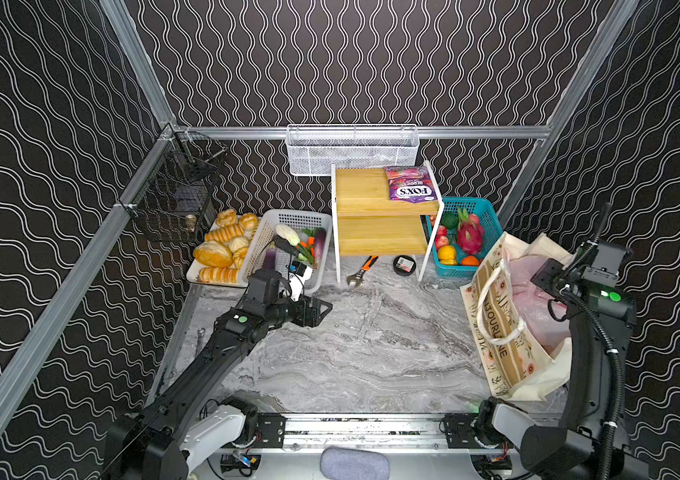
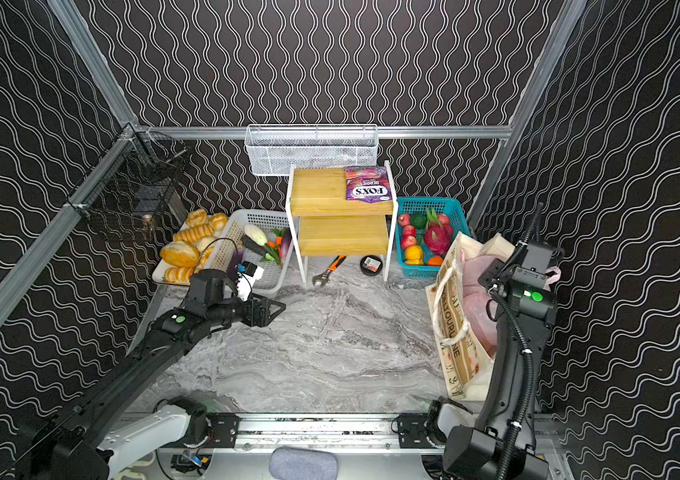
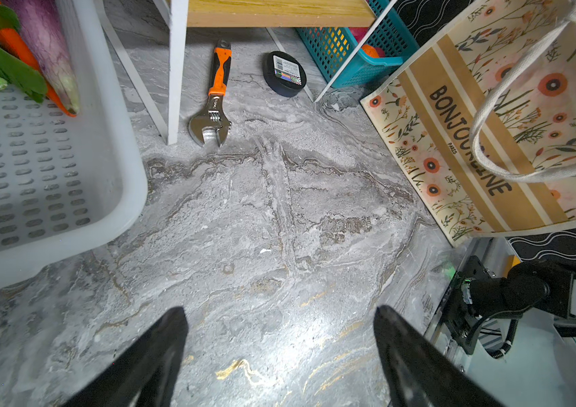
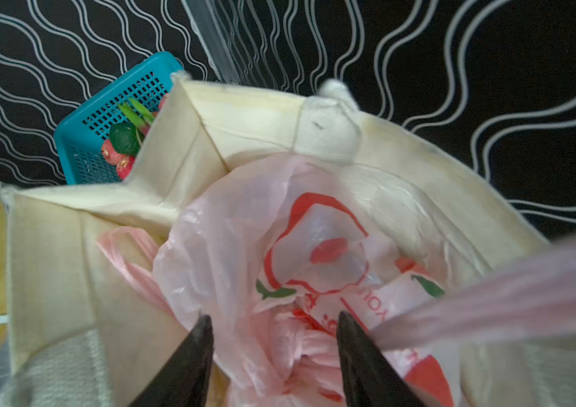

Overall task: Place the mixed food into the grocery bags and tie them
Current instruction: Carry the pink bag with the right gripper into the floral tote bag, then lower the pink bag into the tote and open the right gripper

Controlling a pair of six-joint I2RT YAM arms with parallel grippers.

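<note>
1. Two tools in view, both with jaws apart, neither gripping anything.
2. Left tool [image 3: 279, 310]: spread wide, empty, hanging low over bare marble worktop [image 3: 261, 218], just beside white basket [image 3: 128, 183]. Wrench [image 3: 214, 105] and black round tin [image 3: 284, 74] ahead, under wooden shelf [image 1: 363, 187].
3. Right tool [image 4: 272, 317]: parted, narrower than the left, directly above mouth of tote [image 4: 68, 246]. Pink film below the gap, nothing pinched as far as visible.
4. Pink bag [image 4: 279, 229]: inside tote, crumpled, gathered under the tool; cannot tell whether knotted. One handle loop [image 4: 490, 292] blurred, running just beside a finger [image 4: 357, 352]; touching or not, unclear.
5. Purple FOX'S packet [image 1: 412, 185]: on top board of shelf, well apart from both bags, not yet packed. Fruit [image 1: 469, 237] in teal basket [image 1: 483, 208], vegetables [image 1: 305, 245] in white basket.
6. Judged risks:
   - snagging that loose handle loop on a finger while lifting away, dragging pink bag up out of tote;
   - tearing the thin film with a sideways pull;
   - folding in or tipping the soft tote wall with a nudge of the arm, closing the mouth for later drops.
</note>
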